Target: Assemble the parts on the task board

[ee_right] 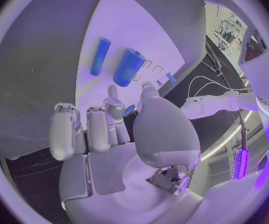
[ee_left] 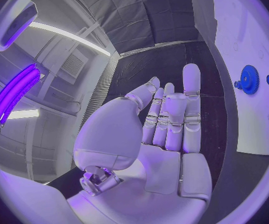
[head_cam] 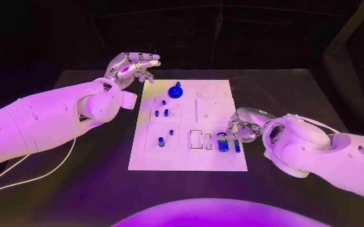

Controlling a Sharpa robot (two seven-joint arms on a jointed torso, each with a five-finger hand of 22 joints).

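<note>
The white task board (head_cam: pixel 190 156) lies in the middle of the table. A blue gear (head_cam: pixel 176 91) stands near its far edge and also shows as the gear (ee_left: pixel 249 79). Several small blue pegs (head_cam: pixel 161 113) stand in the board's left half. A thick blue cylinder (head_cam: pixel 222 143) and a thin one (head_cam: pixel 236 145) lie near the board's right edge, seen as the thick cylinder (ee_right: pixel 129 67) and thin cylinder (ee_right: pixel 99 56). My right hand (head_cam: pixel 243 123) hovers just beyond them, and my right hand (ee_right: pixel 119 134) holds nothing. My left hand (head_cam: pixel 133 67) is raised off the board's far left corner, empty, fingers extended.
A white cable (head_cam: pixel 46 172) runs over the table at the left, under my left arm. Bare black table (head_cam: pixel 295 88) surrounds the board on all sides. Empty slots (head_cam: pixel 201 139) sit in the board beside the cylinders.
</note>
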